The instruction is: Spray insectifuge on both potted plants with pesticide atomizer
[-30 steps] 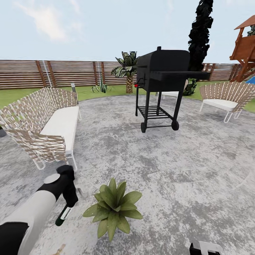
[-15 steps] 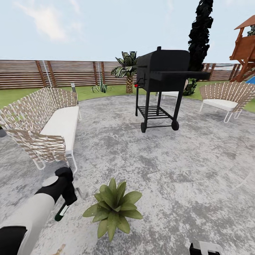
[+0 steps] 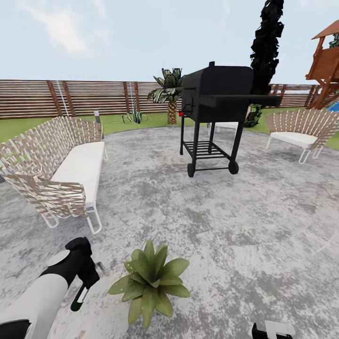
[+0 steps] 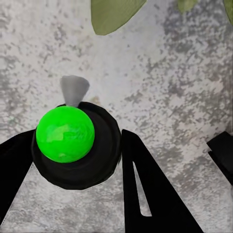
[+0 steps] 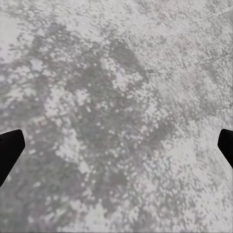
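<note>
Over the stone patio (image 3: 226, 226), my left arm reaches low, its gripper (image 4: 73, 160) clamped around the pesticide atomizer (image 3: 79, 298), tilted just beside the potted plant (image 3: 149, 281). Its pale label is unreadable. My right gripper's (image 5: 116, 145) fingers stand spread apart.

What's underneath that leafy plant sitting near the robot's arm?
The potted plant stands on the grey stone patio. Its spreading leaves cover whatever holds it, so no pot shows from above.

Head high; wrists seemingly near patio (image 3: 263, 226).

Green potted plant (image 3: 149, 281), mottled grey patio (image 3: 245, 221)
</note>
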Available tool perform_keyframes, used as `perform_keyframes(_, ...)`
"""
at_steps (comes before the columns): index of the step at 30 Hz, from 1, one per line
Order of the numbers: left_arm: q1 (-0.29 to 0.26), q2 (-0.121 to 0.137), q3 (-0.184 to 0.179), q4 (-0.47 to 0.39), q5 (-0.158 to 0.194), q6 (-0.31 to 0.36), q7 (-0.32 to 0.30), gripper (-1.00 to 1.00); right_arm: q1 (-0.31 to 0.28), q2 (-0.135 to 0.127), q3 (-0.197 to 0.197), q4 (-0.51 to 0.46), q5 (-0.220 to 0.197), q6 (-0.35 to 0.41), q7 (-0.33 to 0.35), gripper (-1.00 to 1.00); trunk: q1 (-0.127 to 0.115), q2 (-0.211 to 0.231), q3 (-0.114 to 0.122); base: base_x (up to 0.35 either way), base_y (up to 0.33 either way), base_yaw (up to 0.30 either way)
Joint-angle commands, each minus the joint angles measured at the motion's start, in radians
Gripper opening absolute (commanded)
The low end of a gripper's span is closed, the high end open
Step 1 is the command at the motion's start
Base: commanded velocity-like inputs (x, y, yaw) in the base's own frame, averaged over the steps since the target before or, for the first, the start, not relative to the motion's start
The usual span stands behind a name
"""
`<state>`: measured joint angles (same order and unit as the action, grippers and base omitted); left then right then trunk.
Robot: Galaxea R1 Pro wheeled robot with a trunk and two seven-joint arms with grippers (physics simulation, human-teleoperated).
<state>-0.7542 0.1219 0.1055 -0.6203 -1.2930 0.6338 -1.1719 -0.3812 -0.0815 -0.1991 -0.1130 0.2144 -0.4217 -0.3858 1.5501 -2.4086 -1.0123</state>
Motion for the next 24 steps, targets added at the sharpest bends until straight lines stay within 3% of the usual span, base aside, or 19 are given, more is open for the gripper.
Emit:
perform_keyframes(1,0.0,0.001,0.004,0.002,-0.003,0.009,-0.006,-1.0,-0.001,0.0,-0.008,0.001,0.01,-0.003,-0.002,1.0,0.0,0.0,-0.001,0.066,0.0,0.0)
perform_keyframes(6,0.033,0.02,0.035,-0.003,0.038,0.008,0.016,-1.0,-0.001,0.001,-0.008,0.001,0.01,-0.003,-0.002,1.0,0.0,0.0,-0.001,-0.018,-0.005,0.015)
perform_keyframes(9,0.04,0.022,0.092,-0.008,0.047,0.008,0.051,-1.0,-0.001,0.002,-0.008,0.001,0.01,-0.004,-0.003,1.0,0.0,0.0,-0.001,-0.271,-0.073,0.216)
perform_keyframes(11,0.041,0.008,0.12,-0.008,0.05,0.007,0.102,-1.0,-0.001,0.002,-0.008,0.001,0.01,-0.005,-0.003,1.0,0.0,0.0,-0.001,-0.308,-0.094,0.267)
perform_keyframes(14,0.041,-0.036,0.129,-0.007,0.071,0.002,0.147,-1.0,-0.001,0.002,-0.008,0.001,0.01,-0.004,-0.003,1.0,0.0,0.0,-0.001,-0.298,-0.152,0.131)
perform_keyframes(17,0.041,-0.044,0.131,-0.006,0.089,-0.022,0.158,-1.0,-0.001,0.002,-0.008,0.001,0.01,-0.003,-0.002,1.0,0.0,0.0,-0.001,-0.276,-0.201,0.019)
perform_keyframes(20,0.049,-0.036,0.15,0.005,0.14,-0.042,0.189,-1.0,-0.001,0.002,-0.008,0.001,0.011,-0.003,-0.002,1.0,0.0,0.0,-0.001,-0.243,-0.228,0.003)
perform_keyframes(21,0.073,-0.034,0.167,0.007,0.176,-0.055,0.234,-1.0,-0.001,0.001,-0.008,0.001,0.011,-0.003,-0.002,1.0,0.0,0.0,-0.001,-0.233,-0.235,0.001)
perform_keyframes(24,0.097,-0.034,0.179,0.007,0.214,-0.09,0.324,-1.0,-0.001,0.001,-0.008,0.001,0.011,-0.003,-0.002,1.0,0.0,0.0,-0.001,-0.231,-0.227,0.0)
